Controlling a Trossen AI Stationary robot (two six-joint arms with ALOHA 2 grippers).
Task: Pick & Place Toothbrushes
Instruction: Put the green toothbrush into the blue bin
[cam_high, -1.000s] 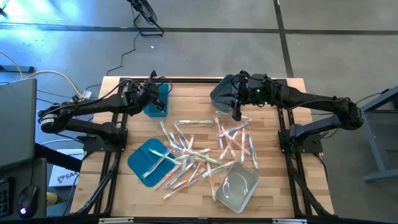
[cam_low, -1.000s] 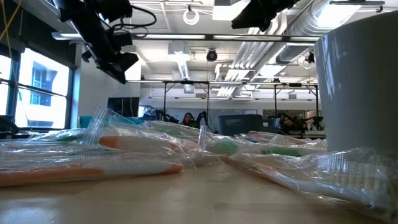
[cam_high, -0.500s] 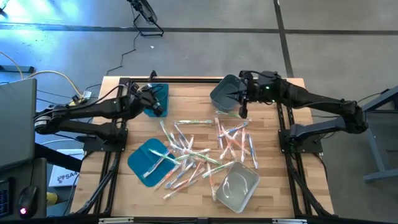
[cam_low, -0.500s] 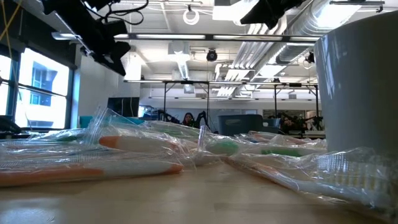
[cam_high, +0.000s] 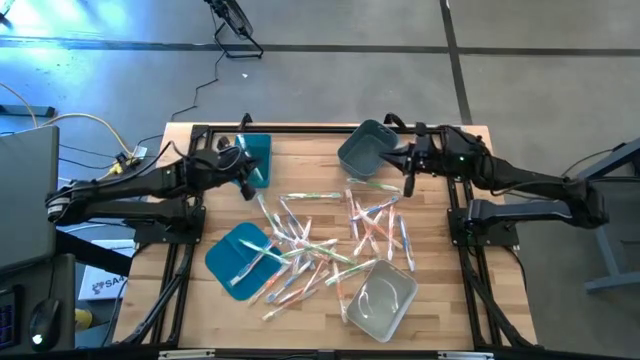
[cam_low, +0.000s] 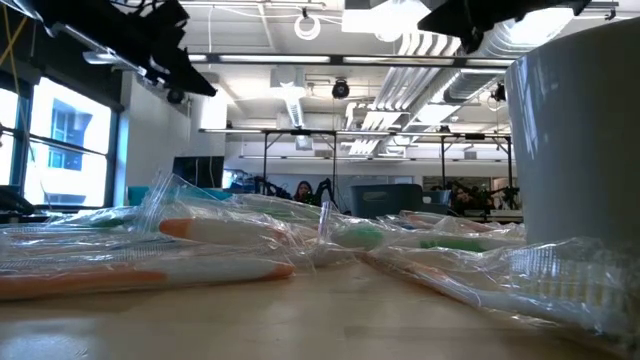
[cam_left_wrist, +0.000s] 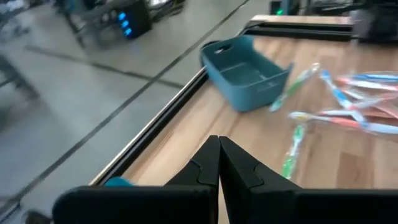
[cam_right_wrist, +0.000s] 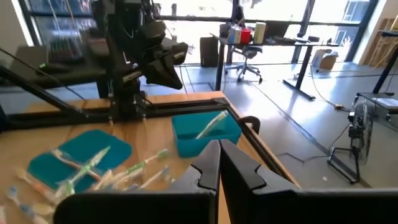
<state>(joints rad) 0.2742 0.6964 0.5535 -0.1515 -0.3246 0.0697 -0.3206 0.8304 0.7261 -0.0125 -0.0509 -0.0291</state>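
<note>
Toothbrushes (cam_high: 320, 240) in dozens, three bins (cam_high: 380, 300)

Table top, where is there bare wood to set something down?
Bare wood lies between the teal bin and the grey bin, and along the table's near left corner. The middle is crowded with toothbrushes, the teal lid and the light grey bin.

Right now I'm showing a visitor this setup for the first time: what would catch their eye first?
The heap of wrapped toothbrushes strewn across the middle of the wooden table. Around it stand a teal bin at the far left, a grey bin at the far right, a flat teal lid and a light grey bin nearer the front. The left gripper and right gripper hang shut and empty by the far bins.
</note>
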